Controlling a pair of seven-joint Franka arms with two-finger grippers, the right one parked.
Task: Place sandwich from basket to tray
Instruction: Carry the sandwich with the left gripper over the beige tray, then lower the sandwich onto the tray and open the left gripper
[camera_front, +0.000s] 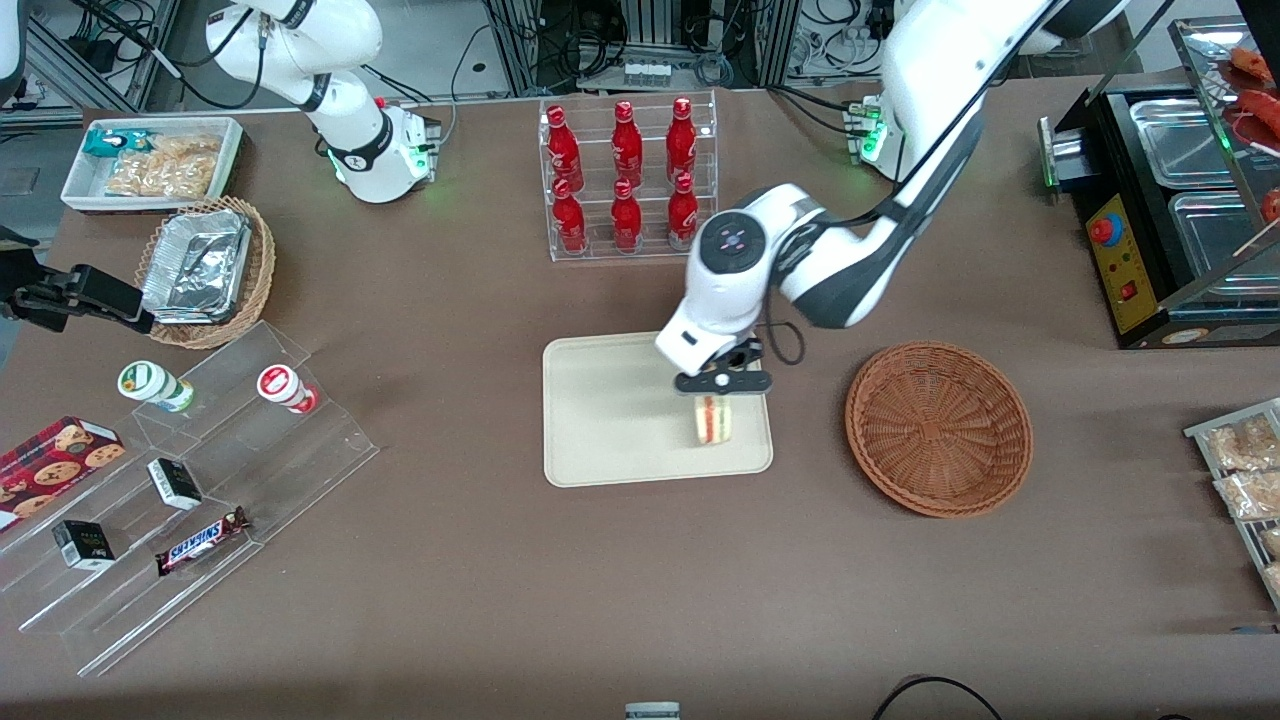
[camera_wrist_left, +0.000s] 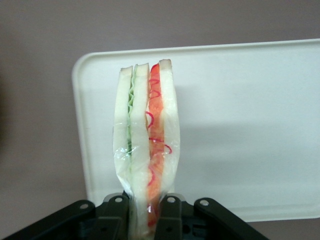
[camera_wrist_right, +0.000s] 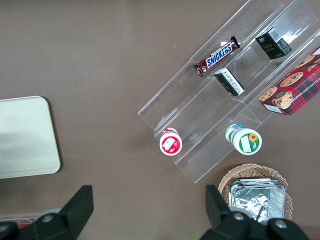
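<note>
Over the tray (camera_front: 610, 420), the gripper (camera_front: 722, 392) clamps the sandwich (camera_front: 712, 420) upright.

1. You're looking at a robot lab dressed as a snack shop: two white robot arms bolted to a brown-covered table (camera_front: 500, 600), cables and metal racks at its edge.
2. Shop props: a clear acrylic rack of red bottles (camera_front: 626, 175), stepped clear acrylic shelves (camera_front: 190, 500) with a Snickers bar (camera_front: 203, 540) (label legible), and a black food warmer (camera_front: 1170, 210).
</note>
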